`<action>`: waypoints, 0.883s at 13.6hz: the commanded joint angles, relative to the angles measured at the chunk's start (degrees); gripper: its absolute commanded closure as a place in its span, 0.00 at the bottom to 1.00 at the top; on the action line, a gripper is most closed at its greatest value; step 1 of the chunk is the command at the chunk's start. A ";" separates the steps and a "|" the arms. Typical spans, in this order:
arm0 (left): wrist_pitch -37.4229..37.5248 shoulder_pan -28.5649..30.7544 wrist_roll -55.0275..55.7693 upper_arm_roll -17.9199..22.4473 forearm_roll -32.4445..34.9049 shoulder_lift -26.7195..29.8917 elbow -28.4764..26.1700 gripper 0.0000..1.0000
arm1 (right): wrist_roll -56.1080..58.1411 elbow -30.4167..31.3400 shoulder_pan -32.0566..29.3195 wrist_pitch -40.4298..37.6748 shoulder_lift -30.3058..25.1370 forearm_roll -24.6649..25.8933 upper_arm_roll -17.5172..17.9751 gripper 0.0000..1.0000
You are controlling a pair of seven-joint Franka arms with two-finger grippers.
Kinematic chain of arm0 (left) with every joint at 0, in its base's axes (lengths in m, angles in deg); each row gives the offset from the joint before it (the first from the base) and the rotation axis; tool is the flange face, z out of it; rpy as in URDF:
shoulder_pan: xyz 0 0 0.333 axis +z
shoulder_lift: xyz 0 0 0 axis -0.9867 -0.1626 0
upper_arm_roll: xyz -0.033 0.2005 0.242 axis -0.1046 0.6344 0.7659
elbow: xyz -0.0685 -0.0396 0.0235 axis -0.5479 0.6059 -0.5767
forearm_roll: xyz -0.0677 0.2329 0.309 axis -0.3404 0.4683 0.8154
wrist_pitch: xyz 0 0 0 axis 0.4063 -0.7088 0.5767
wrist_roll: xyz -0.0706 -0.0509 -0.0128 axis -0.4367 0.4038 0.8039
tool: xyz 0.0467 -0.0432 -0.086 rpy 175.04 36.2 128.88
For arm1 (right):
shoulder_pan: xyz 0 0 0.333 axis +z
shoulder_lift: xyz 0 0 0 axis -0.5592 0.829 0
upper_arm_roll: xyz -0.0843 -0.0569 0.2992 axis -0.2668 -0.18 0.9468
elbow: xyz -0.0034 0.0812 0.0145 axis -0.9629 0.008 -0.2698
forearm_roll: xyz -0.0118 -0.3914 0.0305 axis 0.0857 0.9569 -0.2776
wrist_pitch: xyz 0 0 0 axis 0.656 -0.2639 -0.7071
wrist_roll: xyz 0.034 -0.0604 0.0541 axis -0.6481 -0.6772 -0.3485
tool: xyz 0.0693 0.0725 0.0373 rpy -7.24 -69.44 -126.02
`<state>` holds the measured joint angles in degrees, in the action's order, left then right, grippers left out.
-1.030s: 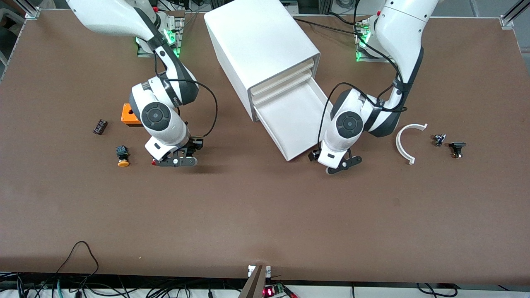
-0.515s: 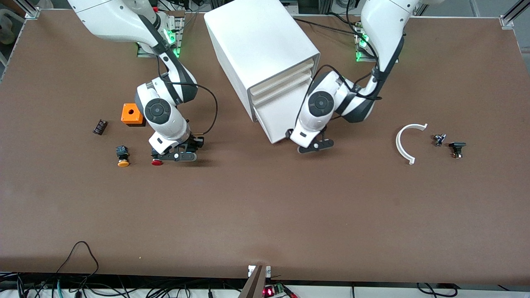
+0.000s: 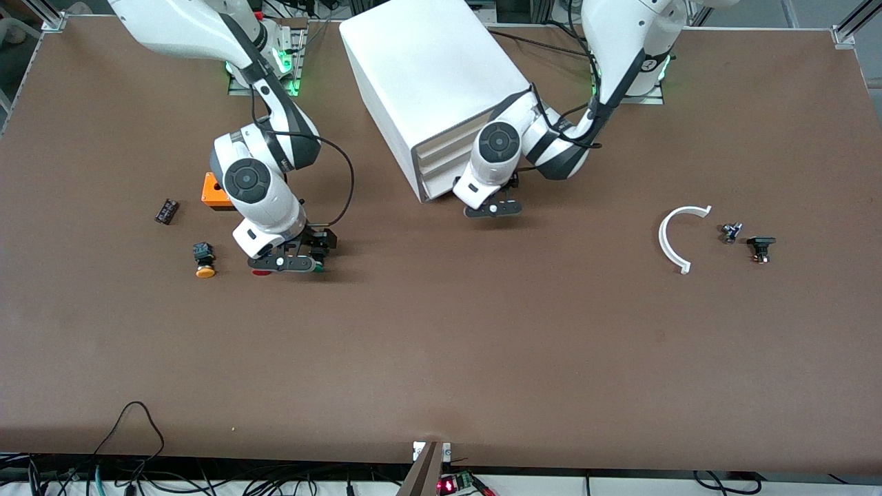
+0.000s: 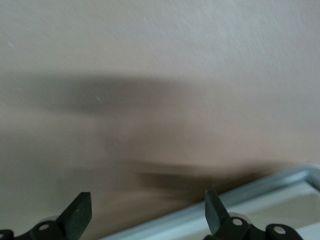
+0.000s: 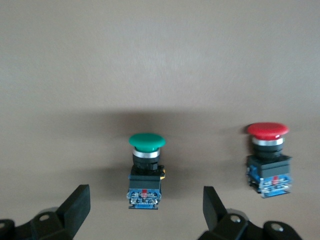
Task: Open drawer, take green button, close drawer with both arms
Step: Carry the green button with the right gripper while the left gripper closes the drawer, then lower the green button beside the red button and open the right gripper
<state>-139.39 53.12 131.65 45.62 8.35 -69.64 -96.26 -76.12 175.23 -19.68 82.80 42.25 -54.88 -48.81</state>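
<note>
Drawer (image 3: 441,180) closure has just been finished by the spread-fingered left gripper (image 3: 492,209) at its front, while the button (image 5: 146,170) is left on the table beneath the open-fingered right gripper (image 3: 286,263), so little seems left.

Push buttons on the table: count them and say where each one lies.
3. The green button and the red button lie side by side under the right gripper; the yellow button lies toward the right arm's end.
</note>
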 commanded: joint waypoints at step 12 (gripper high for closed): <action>0.26 2.90 -0.11 -2.78 -0.77 2.91 -1.87 0.00 | 1.95 -31.89 -7.55 -40.41 -8.52 -0.57 -0.94 0.00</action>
<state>-139.40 53.91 131.72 43.64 8.35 -68.27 -96.53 -78.32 143.65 -25.63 45.41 35.95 -54.87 -49.61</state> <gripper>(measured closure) 0.000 0.000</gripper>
